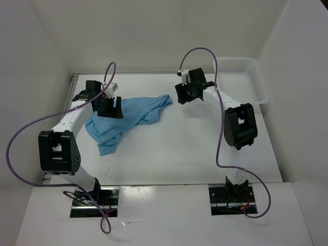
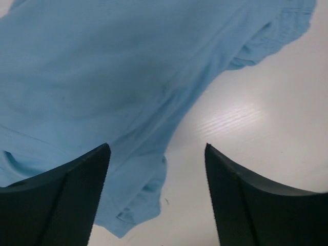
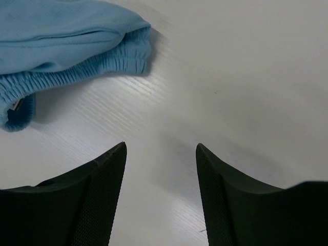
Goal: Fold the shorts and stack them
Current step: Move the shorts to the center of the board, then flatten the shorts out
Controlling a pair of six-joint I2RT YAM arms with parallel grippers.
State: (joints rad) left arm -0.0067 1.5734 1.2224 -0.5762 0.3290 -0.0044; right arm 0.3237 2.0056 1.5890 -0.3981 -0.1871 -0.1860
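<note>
Shorts (image 1: 125, 118): long axis running from tabletop (image 1: 179, 148) left edge toward far centre. Left gripper (image 1: 109, 108) overhead, agape, empty; right gripper (image 1: 185, 95) beyond far end, parted, empty.

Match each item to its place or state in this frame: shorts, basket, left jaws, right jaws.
Column one:
1 shorts
2 basket
3 left jaws
4 right jaws

Column two:
A open over bare table, beside the waistband
B crumpled, unfolded, left of centre
C far right corner
D open directly above the shorts

Pairs: 1-B, 2-C, 3-D, 4-A
</note>
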